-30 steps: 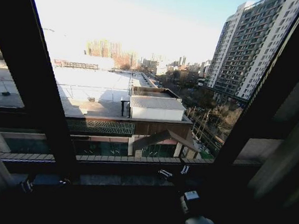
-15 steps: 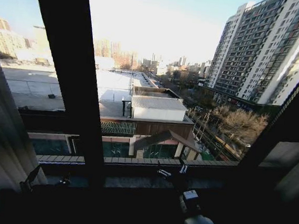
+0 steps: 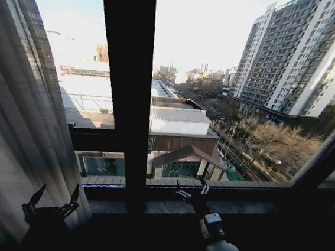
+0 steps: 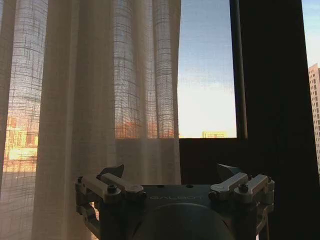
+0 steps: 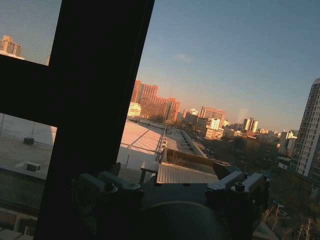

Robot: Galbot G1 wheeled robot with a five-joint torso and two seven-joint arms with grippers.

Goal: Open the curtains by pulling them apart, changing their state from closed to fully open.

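Note:
A sheer white curtain point(image 3: 20, 117) hangs in long folds down the left side of the window, gathered beside the dark window frame bar point(image 3: 124, 86). In the left wrist view the same curtain point(image 4: 100, 90) hangs just ahead of my left gripper point(image 4: 171, 172), whose fingers stand open with nothing between them. In the head view my left gripper point(image 3: 53, 200) sits low in front of the curtain's lower folds. My right gripper point(image 3: 191, 188) is open near the sill point(image 3: 239, 186), right of the bar, facing bare glass; it appears again as the right gripper point(image 5: 169, 172).
The thick vertical frame bar point(image 5: 90, 110) stands close to the right gripper. A dark sill and wall lie below the glass. Outside are rooftops and a tall apartment block point(image 3: 286, 60).
The window frame in the head picture has shifted right, so the camera has moved left. The left curtain now takes up much more of the left side. Both grippers keep their places in the picture.

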